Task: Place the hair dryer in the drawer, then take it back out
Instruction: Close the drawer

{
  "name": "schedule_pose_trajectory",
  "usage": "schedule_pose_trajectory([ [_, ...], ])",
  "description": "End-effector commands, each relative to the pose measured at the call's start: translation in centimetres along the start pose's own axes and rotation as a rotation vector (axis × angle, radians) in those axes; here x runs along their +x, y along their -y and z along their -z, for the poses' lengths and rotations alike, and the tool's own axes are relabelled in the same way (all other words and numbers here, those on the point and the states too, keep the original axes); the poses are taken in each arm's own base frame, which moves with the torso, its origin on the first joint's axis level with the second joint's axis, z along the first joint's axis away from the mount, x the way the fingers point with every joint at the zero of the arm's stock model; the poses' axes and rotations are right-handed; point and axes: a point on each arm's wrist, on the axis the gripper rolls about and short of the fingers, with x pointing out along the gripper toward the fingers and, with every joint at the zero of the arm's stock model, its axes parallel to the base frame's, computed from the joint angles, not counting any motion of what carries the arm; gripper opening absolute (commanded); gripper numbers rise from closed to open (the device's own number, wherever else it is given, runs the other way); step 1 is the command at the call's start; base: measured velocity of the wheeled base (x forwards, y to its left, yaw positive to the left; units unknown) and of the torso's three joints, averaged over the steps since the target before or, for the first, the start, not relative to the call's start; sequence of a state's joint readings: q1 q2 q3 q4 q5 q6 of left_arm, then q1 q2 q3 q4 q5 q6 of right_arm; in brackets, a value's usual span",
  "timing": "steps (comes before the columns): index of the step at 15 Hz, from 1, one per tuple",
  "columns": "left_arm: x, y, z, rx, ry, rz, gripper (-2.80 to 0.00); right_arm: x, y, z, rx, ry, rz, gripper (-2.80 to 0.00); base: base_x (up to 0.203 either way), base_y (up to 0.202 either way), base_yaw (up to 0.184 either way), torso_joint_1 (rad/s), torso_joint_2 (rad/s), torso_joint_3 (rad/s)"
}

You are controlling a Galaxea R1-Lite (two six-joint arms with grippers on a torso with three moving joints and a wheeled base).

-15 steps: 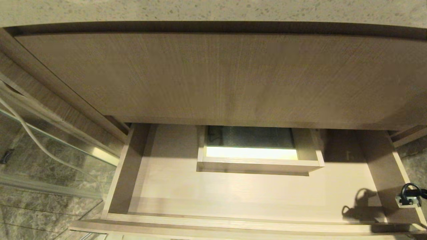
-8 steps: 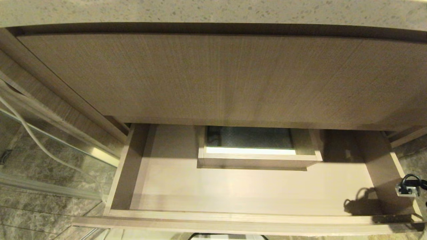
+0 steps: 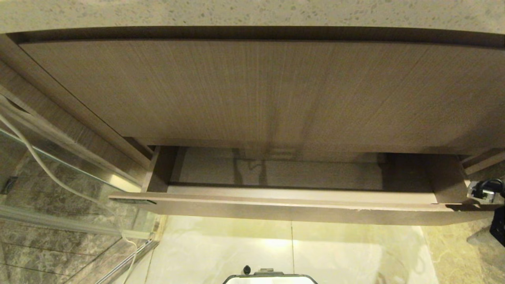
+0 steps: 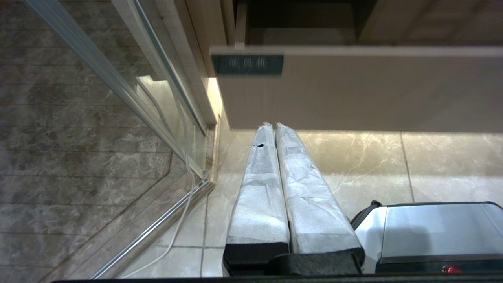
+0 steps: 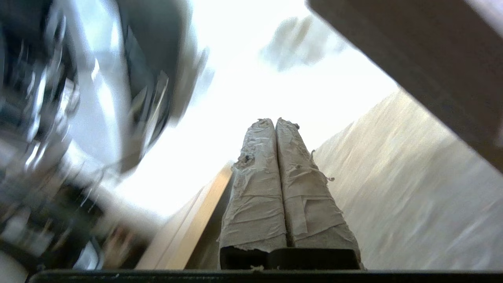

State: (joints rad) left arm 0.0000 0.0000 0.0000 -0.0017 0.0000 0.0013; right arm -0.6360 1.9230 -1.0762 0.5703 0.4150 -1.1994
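Note:
The drawer (image 3: 292, 211) stands out only a narrow strip from the cabinet, and the shadowed slit of its inside shows nothing lying there. The hair dryer is out of view. At the drawer front's right end is my right arm (image 3: 483, 191). In the right wrist view my right gripper (image 5: 275, 121) is shut with nothing between its taped fingers, close beside a wood-grain face (image 5: 393, 196). My left gripper (image 4: 271, 125) is also shut and empty. It is parked low, pointing at the floor just below the drawer front (image 4: 353, 90).
A taller wood-grain panel (image 3: 252, 90) hangs over the drawer under a stone counter (image 3: 252, 12). A glass partition (image 3: 59, 185) with a white cord (image 3: 43, 169) stands at the left. Pale floor tiles (image 3: 315, 248) and my own base (image 3: 270, 278) lie below.
The drawer has slid far back into the cabinet, hiding its floor and boxed cut-out. My right arm went back with its right end. The floor below now shows.

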Motion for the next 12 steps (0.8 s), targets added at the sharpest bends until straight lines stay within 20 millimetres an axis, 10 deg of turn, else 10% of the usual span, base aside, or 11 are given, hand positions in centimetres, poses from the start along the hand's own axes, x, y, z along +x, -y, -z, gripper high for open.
schedule_pose_trajectory([
  [1,0.0,0.0,0.0,0.000,0.001,0.000,-2.80,-3.6,-0.7,-2.0,-0.126,0.335,0.085,-2.80,0.000,0.000,0.000,0.000,0.00,0.000],
  [8,0.0,0.0,0.0,0.000,0.001,0.000,-2.80,-10.3,-6.0,-2.9,-0.321,0.624,0.238,-2.80,0.000,0.000,0.000,0.000,0.00,0.000],
  [12,0.0,0.0,0.0,0.000,0.000,0.000,-2.80,-8.8,-8.2,-0.4,-0.151,0.437,0.125,-2.80,0.000,0.000,0.000,0.000,0.00,0.000],
])
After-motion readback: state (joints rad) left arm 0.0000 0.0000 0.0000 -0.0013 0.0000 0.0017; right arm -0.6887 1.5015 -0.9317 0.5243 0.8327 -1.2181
